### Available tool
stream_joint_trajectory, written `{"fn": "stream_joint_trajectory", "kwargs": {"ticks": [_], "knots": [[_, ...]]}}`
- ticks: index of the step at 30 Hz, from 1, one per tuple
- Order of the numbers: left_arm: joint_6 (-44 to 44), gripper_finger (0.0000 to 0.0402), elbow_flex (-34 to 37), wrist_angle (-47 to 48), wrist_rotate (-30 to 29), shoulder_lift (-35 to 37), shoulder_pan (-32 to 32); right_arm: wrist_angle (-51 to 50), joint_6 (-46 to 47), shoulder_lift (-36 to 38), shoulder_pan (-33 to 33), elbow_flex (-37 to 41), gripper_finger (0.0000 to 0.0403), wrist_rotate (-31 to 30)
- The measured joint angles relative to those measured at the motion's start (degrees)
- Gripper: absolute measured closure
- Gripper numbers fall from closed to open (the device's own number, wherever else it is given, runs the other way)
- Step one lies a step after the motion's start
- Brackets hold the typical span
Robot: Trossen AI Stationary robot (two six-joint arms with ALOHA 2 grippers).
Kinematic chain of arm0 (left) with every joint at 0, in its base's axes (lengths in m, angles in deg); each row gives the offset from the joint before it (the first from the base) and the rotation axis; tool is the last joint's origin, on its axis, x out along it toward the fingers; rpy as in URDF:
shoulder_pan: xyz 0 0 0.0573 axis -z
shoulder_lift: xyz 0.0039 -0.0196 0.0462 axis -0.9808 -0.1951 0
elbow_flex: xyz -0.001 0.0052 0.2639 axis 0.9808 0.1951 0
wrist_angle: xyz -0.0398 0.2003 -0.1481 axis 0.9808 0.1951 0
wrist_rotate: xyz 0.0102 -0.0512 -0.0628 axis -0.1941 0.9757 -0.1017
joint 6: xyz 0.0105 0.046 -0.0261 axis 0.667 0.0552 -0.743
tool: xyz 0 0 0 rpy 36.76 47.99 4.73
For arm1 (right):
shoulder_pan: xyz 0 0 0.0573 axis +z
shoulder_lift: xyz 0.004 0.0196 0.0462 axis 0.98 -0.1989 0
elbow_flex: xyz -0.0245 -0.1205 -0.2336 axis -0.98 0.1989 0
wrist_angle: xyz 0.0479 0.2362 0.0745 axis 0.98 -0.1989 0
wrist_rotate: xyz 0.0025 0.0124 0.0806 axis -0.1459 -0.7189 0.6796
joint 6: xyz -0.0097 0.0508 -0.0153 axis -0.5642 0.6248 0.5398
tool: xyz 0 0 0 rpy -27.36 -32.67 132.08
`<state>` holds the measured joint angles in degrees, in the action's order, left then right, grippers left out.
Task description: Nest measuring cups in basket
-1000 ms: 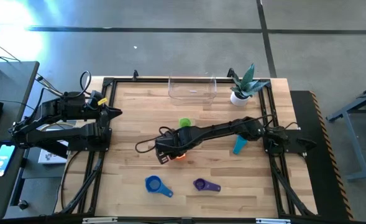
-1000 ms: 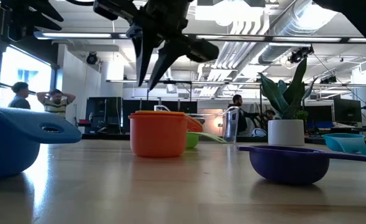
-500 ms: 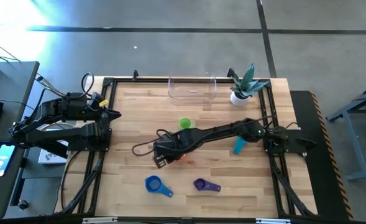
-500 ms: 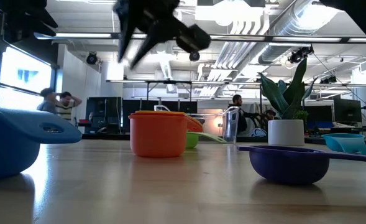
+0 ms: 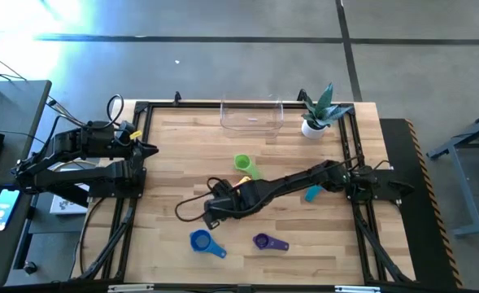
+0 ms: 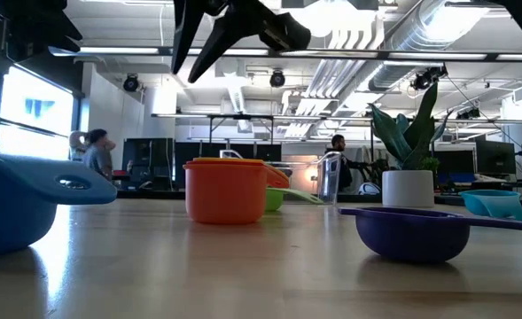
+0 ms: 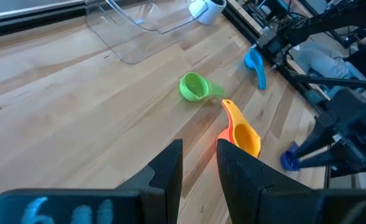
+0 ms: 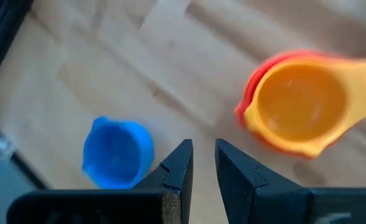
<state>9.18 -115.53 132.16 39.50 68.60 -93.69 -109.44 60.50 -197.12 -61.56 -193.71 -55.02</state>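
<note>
So far, none of the measuring cups is seen inside the basket [image 5: 252,119], which stands at the far edge of the tabletop [image 5: 182,155], apparently with nothing in it. Partial nesting is seen only at the middle of the tabletop, where a yellow cup [image 8: 301,102] sits inside an orange-red cup [image 6: 224,190]. The green cup [image 5: 245,164] lies just beyond that pair, toward the basket. The blue cup [image 5: 203,242] and the purple cup [image 5: 265,242] rest near the front edge, apart from each other, and the light blue cup [image 7: 255,65] lies toward the right side, partly hidden under the right arm in the high view. A white pot with a plant [image 5: 315,120] stands beside the basket.

The right pincer [image 8: 202,163] is held above the tabletop between the nested pair and the blue cup; its fingers are close together with a narrow gap, and nothing is pinched. The left pincer [image 7: 199,163] is parked at the left edge of the tabletop, likewise narrowly parted and empty.

Most of the task is judged to remain: the loose cups are yet to be stacked, and the stack is yet to be placed in the basket.
</note>
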Motion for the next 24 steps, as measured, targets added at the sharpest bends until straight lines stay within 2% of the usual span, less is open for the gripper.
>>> {"fn": "stream_joint_trajectory", "kwargs": {"ticks": [9,14,19,24], "knots": [[0.0,0.0312,0.0,0.0,0.0,0.0,0.0,-0.8,-5.2,0.0,-3.8,0.0,0.0341,-0.9],[0.0,0.0312,0.0,0.0,0.0,0.0,0.0,-0.8,-8.4,-0.1,-7.0,0.0,0.0322,-0.3],[0.0,0.0312,0.0,0.0,0.0,0.0,0.0,-0.6,-7.9,-0.1,-10.1,0.0,0.0300,4.1],[0.0,0.0312,0.0,0.0,0.0,0.0,0.0,-0.4,-4.7,-0.1,-10.5,0.0,0.0293,9.4]]}}
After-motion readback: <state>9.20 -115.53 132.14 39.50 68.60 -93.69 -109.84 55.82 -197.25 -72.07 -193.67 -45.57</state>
